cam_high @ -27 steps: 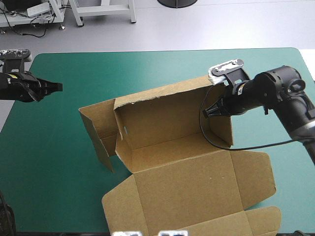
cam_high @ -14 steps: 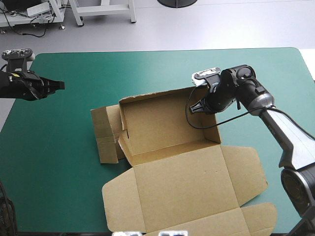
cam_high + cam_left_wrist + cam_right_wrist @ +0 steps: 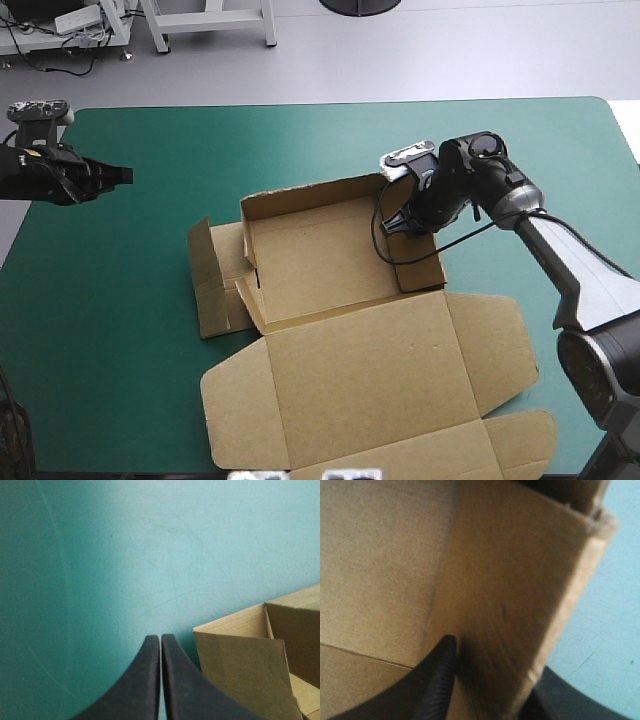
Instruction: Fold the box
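Right pincer [image 3: 393, 225] straddles the right end wall of the brown cut-board box [image 3: 320, 262] near its far corner, one broad black finger [image 3: 437, 680] inside the tray and the other outside, the board standing between them. The box sits near the middle of the bench [image 3: 140, 330] with the teal-green cover, its far wall and right end wall upright around a shallow open tray. At the tray's left end a flap [image 3: 203, 262] stands raised, with further panels beside it. The wide lid panel [image 3: 365, 385] lies flat toward the near edge, tabs spread at either side. Left pincer [image 3: 125, 176] hangs above the cover near the bench's left edge, well apart from the box, its fingers pressed together into one point and holding nothing. Its wrist view shows a corner of the brown board ahead of and beside the closed tips.
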Controlling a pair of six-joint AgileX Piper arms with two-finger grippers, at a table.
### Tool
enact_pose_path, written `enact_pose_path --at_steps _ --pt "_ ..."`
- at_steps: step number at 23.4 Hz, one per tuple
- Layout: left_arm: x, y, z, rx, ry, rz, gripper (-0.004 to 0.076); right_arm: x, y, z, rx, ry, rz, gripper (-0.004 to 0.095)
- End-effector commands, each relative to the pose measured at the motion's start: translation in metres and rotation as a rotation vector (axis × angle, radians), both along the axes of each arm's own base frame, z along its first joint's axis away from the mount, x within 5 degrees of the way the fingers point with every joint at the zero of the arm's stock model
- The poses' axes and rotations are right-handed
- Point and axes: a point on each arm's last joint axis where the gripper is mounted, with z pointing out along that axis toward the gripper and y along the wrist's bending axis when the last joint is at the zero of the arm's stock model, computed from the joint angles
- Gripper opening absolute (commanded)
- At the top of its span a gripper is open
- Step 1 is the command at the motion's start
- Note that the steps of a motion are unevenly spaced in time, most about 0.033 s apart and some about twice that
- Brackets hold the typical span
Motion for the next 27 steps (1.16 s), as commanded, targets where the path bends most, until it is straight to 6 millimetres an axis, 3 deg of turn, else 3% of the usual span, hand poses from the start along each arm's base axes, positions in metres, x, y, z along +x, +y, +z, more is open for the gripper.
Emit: enact_pose_path --at_steps 1,4,11,15,19,23,27 --pt "-0.004 -0.003 0.017 -0.021 -0.087 0.004 0.0 -0.007 -0.006 0.031 -0.01 -0.07 0.022 0.0564" --pt "-0.002 -0.003 0.016 -0.022 -0.087 0.006 0.0 -0.009 -0.01 0.034 -0.05 -0.047 0.024 0.0656" --pt "-0.002 -0.002 0.016 -0.018 -0.091 0.004 0.0 -0.012 -0.006 0.048 0.011 -0.03 -0.028 0.0655" --pt "-0.002 -0.003 0.016 -0.019 -0.087 0.003 0.0 -0.002 -0.002 0.051 0.068 -0.125 -0.062 0.0657" --pt "-0.003 -0.003 0.015 -0.022 -0.081 0.0 0.0 0.008 0.002 0.038 0.066 -0.116 -0.078 0.0657" --pt "-0.003 -0.003 0.015 -0.025 -0.072 -0.004 0.0 0.021 0.007 0.006 0.022 -0.011 -0.099 0.0657" --pt "-0.003 -0.003 0.014 -0.026 -0.069 -0.004 0.0 0.024 0.002 -0.006 -0.055 0.024 -0.11 0.0637"
